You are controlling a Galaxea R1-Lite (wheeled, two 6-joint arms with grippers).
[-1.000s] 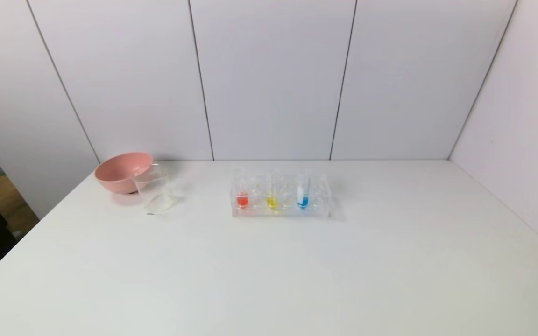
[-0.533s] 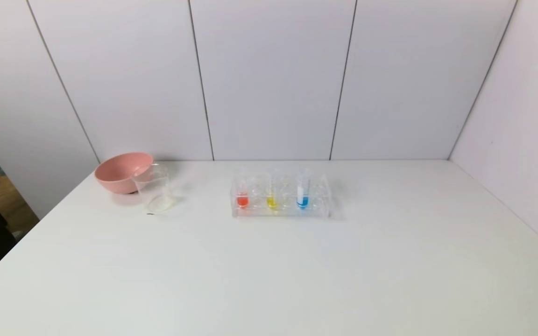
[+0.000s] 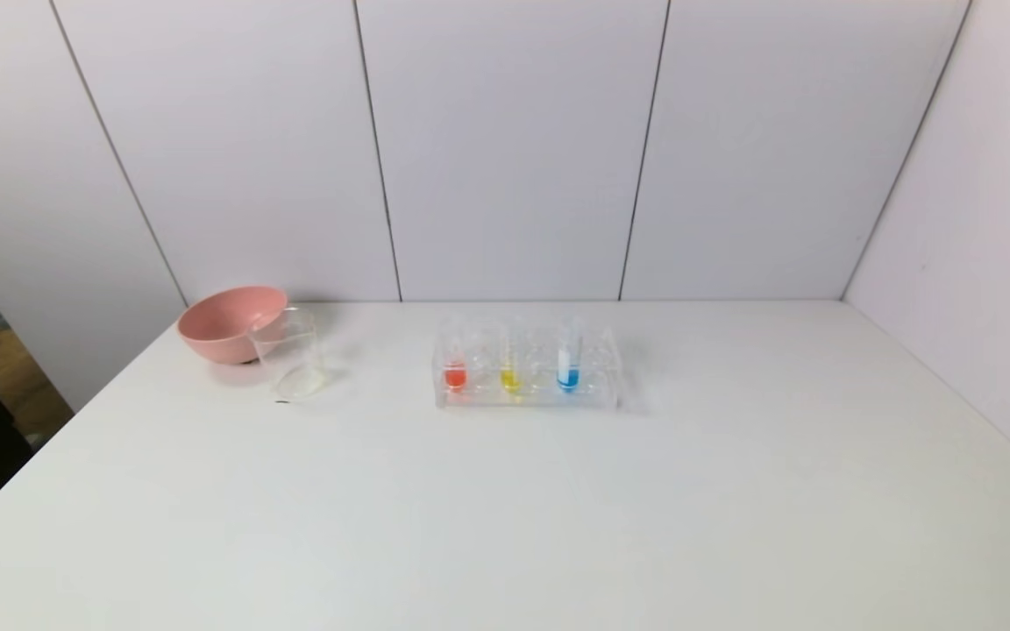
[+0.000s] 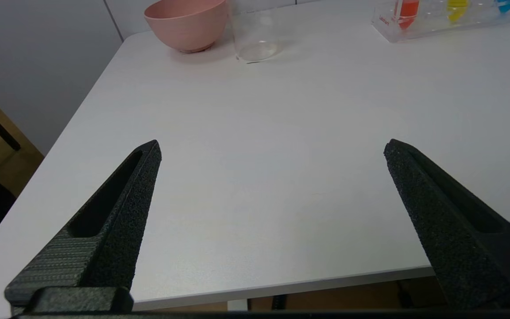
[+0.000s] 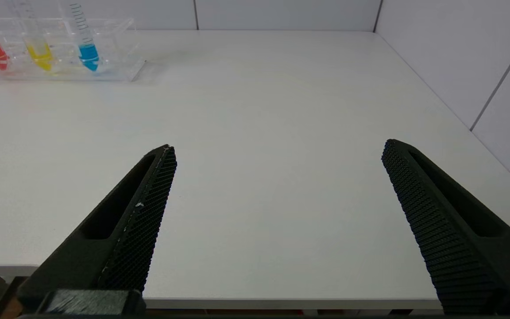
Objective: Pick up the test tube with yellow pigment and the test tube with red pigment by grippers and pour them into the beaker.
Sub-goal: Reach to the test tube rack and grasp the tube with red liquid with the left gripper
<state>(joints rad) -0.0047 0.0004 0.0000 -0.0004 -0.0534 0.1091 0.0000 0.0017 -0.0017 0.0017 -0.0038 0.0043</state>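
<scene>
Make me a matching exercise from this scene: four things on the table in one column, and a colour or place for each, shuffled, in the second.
Things:
1. bowl
2. beaker
3. left-hand tube in the rack
4. middle tube in the rack

Descriptions:
A. holds yellow liquid
B. pink, at the table's far left
C. holds red liquid
D. clear, standing just in front of the bowl, to its right

Pairs: 1-B, 2-D, 3-C, 4-A
</scene>
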